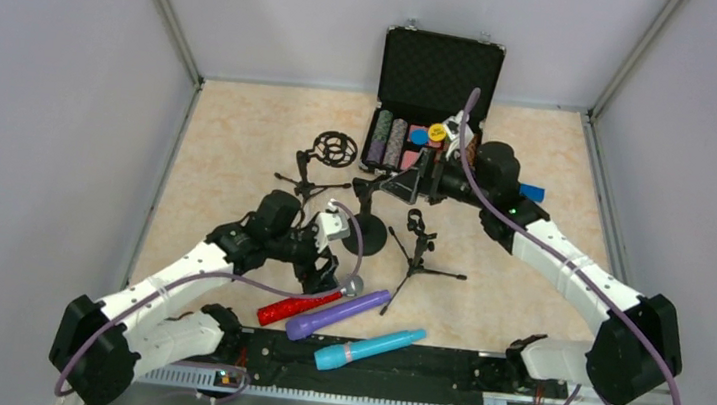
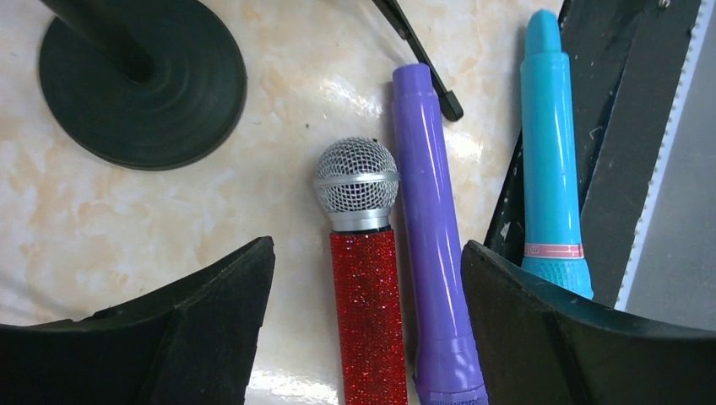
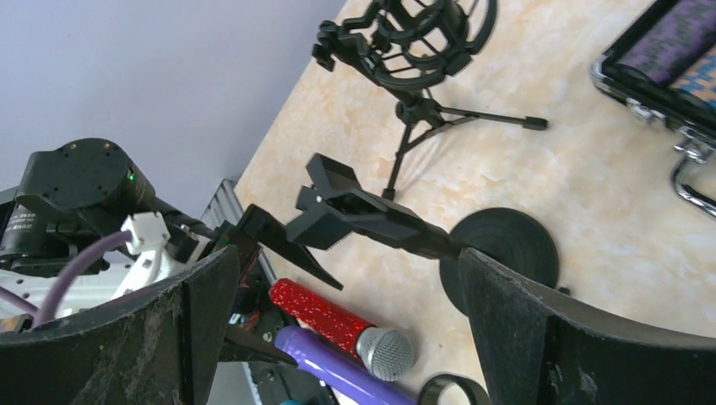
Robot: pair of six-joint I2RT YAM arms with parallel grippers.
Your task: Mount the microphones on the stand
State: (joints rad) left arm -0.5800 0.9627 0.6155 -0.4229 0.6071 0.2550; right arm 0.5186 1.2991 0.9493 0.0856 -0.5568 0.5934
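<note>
On table (image 1: pixel 239 150) at 6 o'clock lay red mic (image 2: pixel 363 321), purple mic (image 2: pixel 431 228), turquoise mic (image 2: pixel 549 152) – prob. light, rigid, roll-prone; grab mid-handle. L gripper (image 2: pixel 367 246) hung over red mic, wide open, empty; R gripper (image 3: pixel 348 255) same, by stand clip (image 3: pixel 338 211).
</note>
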